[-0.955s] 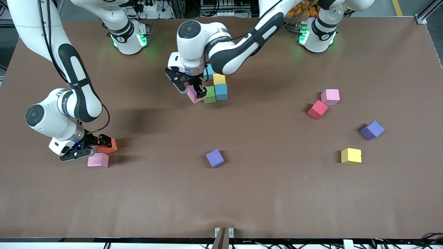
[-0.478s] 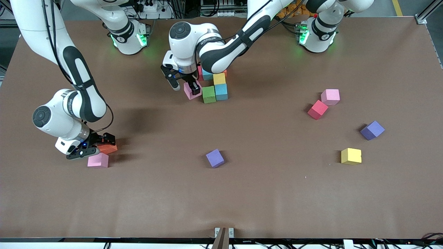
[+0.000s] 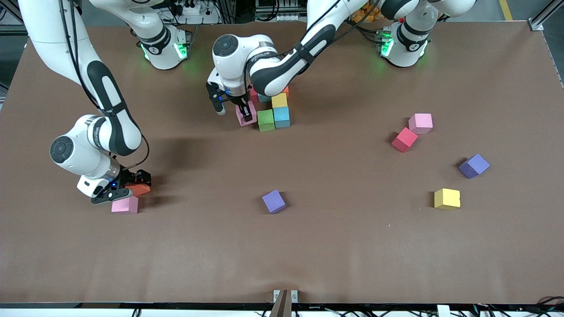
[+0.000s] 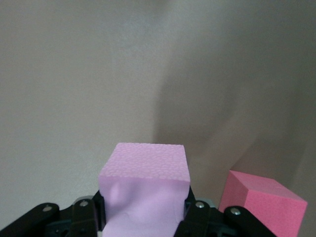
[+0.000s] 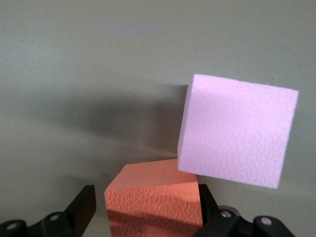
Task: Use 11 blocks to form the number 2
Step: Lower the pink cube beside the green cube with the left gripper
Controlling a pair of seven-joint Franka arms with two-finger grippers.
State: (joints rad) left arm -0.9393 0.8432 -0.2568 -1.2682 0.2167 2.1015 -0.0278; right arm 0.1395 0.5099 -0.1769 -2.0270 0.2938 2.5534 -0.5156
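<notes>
No text, label or number can be read anywhere. Small lettering on the arms' wrists is too tiny to make out.

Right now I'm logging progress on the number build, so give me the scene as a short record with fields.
left gripper: shut on a pink block, beside the green block of the cluster
right gripper: around an orange block, at the right arm's end
loose by it: second pink block
other loose blocks: pink, red, yellow
purple cubes: two
</notes>
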